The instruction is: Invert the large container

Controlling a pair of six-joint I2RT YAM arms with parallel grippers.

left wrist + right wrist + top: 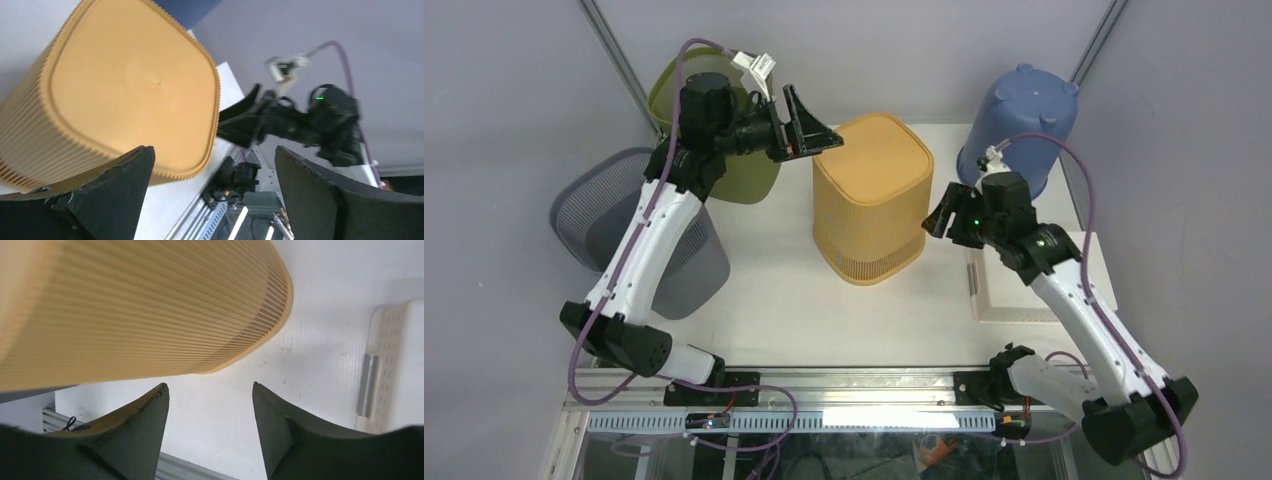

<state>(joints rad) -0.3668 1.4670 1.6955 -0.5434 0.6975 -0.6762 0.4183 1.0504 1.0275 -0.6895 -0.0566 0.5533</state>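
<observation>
Closest to me, black jaws frame both wrist views. I see the left gripper point(212, 150) spread wide near the yellow container's point(871, 195) top, the right gripper point(209, 386) parted beside its ribbed wall, holding nothing. It stands mid-table point(774, 300), closed base up.

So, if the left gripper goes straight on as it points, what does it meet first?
Probably the orange container, near its upturned base; the left gripper might skim above, depth unclear.
</observation>
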